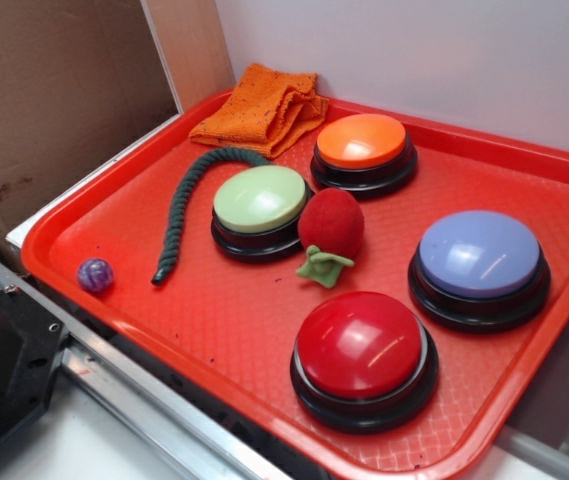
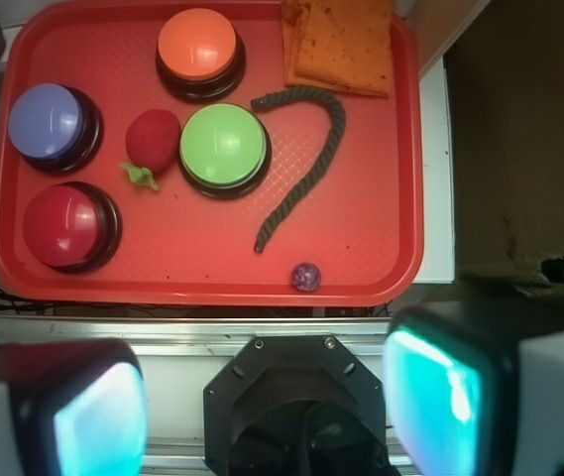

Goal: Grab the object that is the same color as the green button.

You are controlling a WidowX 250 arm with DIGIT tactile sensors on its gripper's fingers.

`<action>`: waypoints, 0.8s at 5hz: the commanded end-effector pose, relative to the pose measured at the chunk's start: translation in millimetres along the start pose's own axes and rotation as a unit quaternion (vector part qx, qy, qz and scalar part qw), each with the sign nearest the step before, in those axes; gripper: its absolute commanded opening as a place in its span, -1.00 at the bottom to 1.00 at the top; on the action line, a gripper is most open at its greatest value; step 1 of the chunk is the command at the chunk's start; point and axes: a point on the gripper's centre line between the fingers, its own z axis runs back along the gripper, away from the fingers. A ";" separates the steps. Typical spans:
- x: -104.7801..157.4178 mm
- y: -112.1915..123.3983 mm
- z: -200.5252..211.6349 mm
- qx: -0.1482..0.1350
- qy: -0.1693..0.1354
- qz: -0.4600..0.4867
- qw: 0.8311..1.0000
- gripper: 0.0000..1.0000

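A dark green twisted rope [image 1: 186,203] [image 2: 306,159] lies curved on the red tray [image 1: 214,310] [image 2: 381,228], just beside the pale green dome button [image 1: 260,199] [image 2: 223,146]. In the wrist view my gripper [image 2: 267,412] hangs high above the near side of the tray, over the black robot base. Its two fingers [image 2: 440,402] stand wide apart with nothing between them. The gripper does not show in the exterior view.
On the tray are also an orange button [image 1: 362,142], a lavender-blue button [image 1: 479,255], a red button [image 1: 362,345], a red plush strawberry [image 1: 330,226], a folded orange cloth [image 1: 264,108] and a small purple ball [image 1: 95,274]. A cardboard wall [image 1: 54,90] stands at the left.
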 end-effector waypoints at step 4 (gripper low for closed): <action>34.8 29.7 -35.1 -0.003 -0.025 0.187 0.982 1.00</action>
